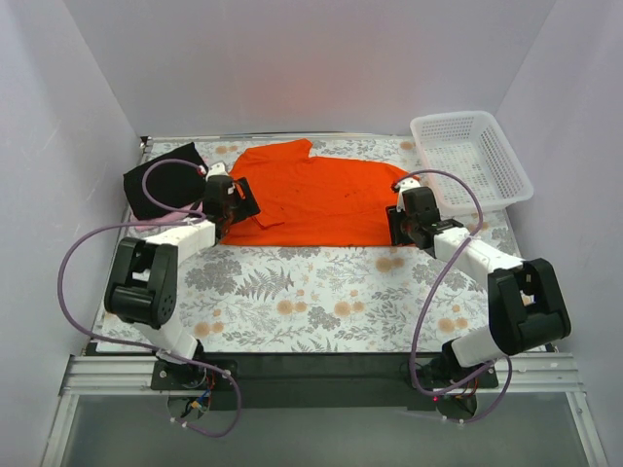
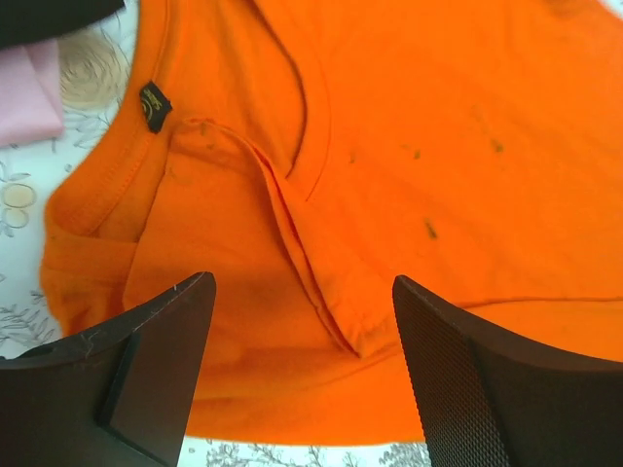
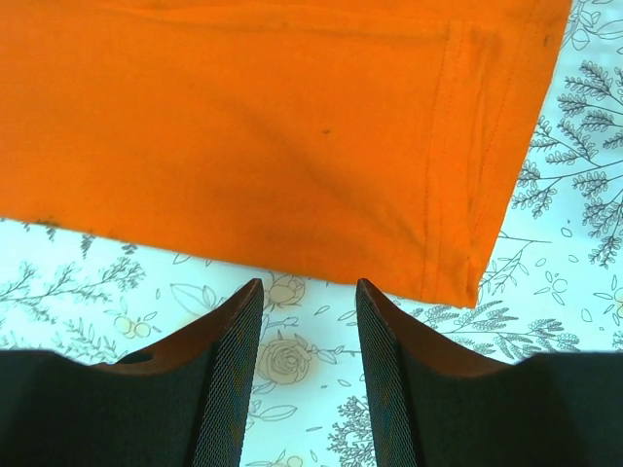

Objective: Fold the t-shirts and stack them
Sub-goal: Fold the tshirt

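Left wrist view: fingers [image 2: 146, 379] of the left gripper [image 2: 302, 282] are cut off at the near edge; orange t-shirt [image 2: 438, 146] runs past the far and right edges; black t-shirt [image 2: 49, 15] shows only as a sliver in the far left corner; pink t-shirt [image 2: 24, 92] is cut by the left edge; neck label [image 2: 154, 105] is too small to read. Right wrist view: right gripper [image 3: 309, 284] is likewise cut at the near edge; orange t-shirt runs off far and left. Top view: both grippers cover the shirt's near corners; a cable [image 1: 173, 161] crosses the black t-shirt.
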### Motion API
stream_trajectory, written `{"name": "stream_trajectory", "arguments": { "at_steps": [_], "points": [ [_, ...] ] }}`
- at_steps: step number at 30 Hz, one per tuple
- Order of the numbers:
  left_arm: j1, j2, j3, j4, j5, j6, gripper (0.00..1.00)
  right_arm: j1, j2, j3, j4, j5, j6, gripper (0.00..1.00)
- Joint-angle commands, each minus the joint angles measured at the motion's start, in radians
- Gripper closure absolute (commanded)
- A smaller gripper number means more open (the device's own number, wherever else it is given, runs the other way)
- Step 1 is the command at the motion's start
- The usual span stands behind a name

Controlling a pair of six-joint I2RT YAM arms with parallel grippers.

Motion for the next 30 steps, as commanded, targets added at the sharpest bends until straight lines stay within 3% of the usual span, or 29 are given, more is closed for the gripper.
{"name": "stream_trajectory", "arguments": {
  "at_steps": [1,14,21,25,27,30],
  "points": [
    [-0.011,0.050,0.060,0.008,0.009,-0.015,0.33,0.009,-0.059,-0.024,0.036,-0.041,0.002,0.61],
    [-0.011,0.211,0.120,0.044,0.023,-0.016,0.35,0.015,-0.107,-0.046,0.046,-0.055,0.008,0.61],
    [-0.016,0.242,0.143,0.057,0.029,-0.018,0.42,0.018,-0.087,-0.040,0.049,-0.054,0.010,0.61],
    [-0.017,0.265,0.167,0.049,0.026,-0.007,0.52,0.022,-0.067,-0.034,0.049,-0.054,0.008,0.61],
    [-0.017,0.270,0.173,0.047,0.026,-0.007,0.62,0.024,-0.061,-0.034,0.050,-0.051,0.008,0.61],
    [-0.022,0.260,0.170,0.046,0.022,-0.005,0.66,0.027,-0.052,-0.031,0.052,-0.048,0.008,0.61]
  ]
}}
